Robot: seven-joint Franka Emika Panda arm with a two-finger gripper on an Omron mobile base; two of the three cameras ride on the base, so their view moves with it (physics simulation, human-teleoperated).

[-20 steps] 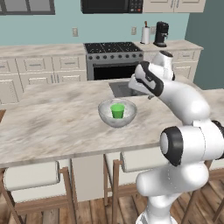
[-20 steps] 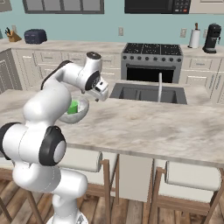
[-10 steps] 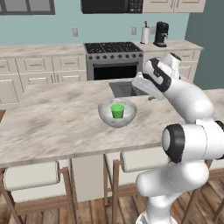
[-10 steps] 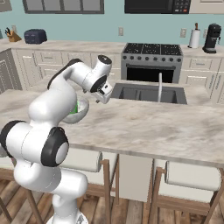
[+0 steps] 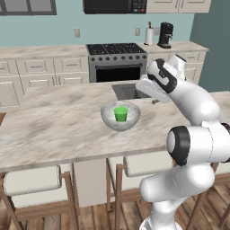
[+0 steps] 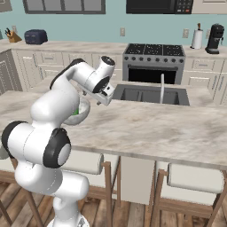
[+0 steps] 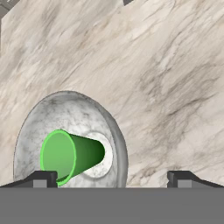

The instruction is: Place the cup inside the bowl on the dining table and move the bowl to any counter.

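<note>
The green tapered cup [image 5: 120, 113] stands upright inside the wide speckled grey-white bowl [image 5: 109, 120], at mid-frame of the left base view on the dining table [image 5: 54, 128], a beige marbled slab with a dark sink [image 5: 126, 91] cut into it. Right of the bowl, above the slab, the gripper [image 5: 146, 87] hangs with jaws spread, grasping nothing. Cushioned stools [image 5: 32, 179] line the lower edge; behind are cream cabinets [image 5: 45, 67], a steel stove [image 5: 117, 60] and a teal wall [image 5: 63, 27].

No text, label, brand, number or sign can be read anywhere in these views.
</note>
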